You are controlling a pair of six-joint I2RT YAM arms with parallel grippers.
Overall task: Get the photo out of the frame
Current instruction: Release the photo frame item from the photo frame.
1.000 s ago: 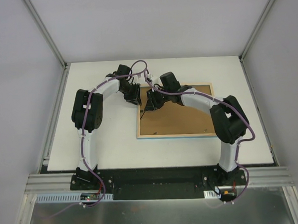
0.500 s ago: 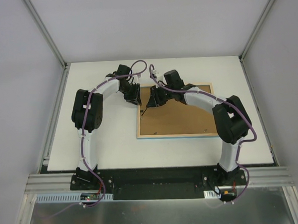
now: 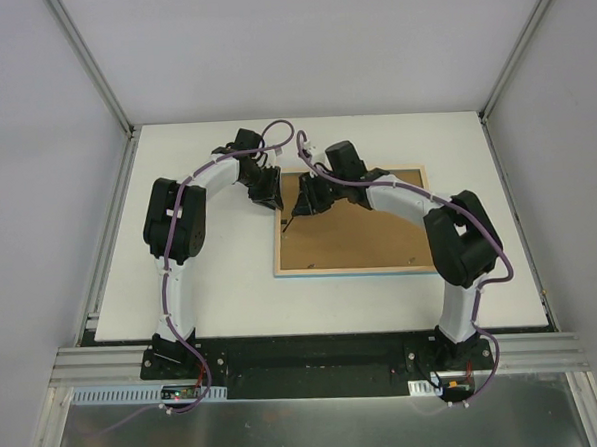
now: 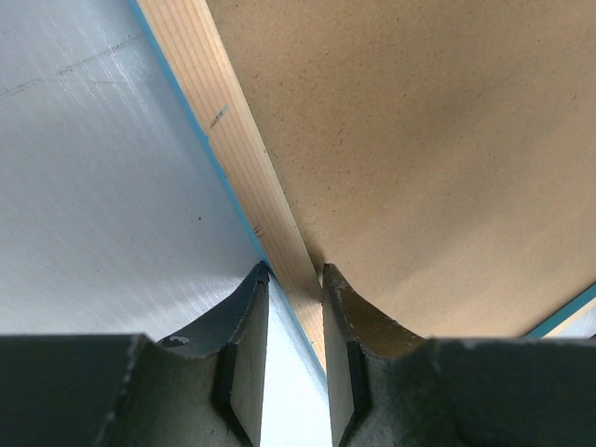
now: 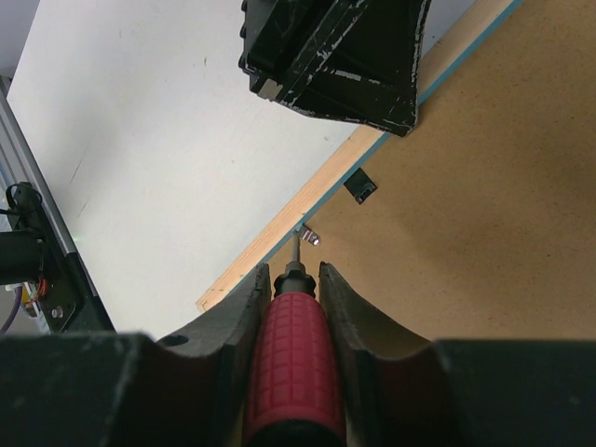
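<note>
The frame [image 3: 354, 236] lies back up on the white worktop [image 3: 222, 288], right of centre, its long sides running left to right. The photo cannot be seen from any view; only the brown back panel [image 4: 419, 140] and pale wood rim [image 4: 242, 158] show, with a thin turquoise line along the outer edge.

The left pincer [image 3: 269, 193] sits at the frame's far left corner. In its wrist view its fingers [image 4: 250, 307] straddle the rim, one tip against the turquoise outer edge and the other at the inner edge where the panel begins, clenched on the frame.

The right pincer [image 3: 302, 201] hovers just inside that same corner, over the panel, grasping a red-handled screwdriver [image 5: 291, 363]. The shaft points at the left rim, its tip at a small metal tab [image 5: 310, 237] on the rim's inner edge. A black clip [image 5: 360, 187] sits on the panel a little farther along the rim, toward the left pincer.

The two pincers are close together but apart. Bare worktop lies to the left of the frame, beyond its far edge and along the near side. A narrower strip remains on the right.
</note>
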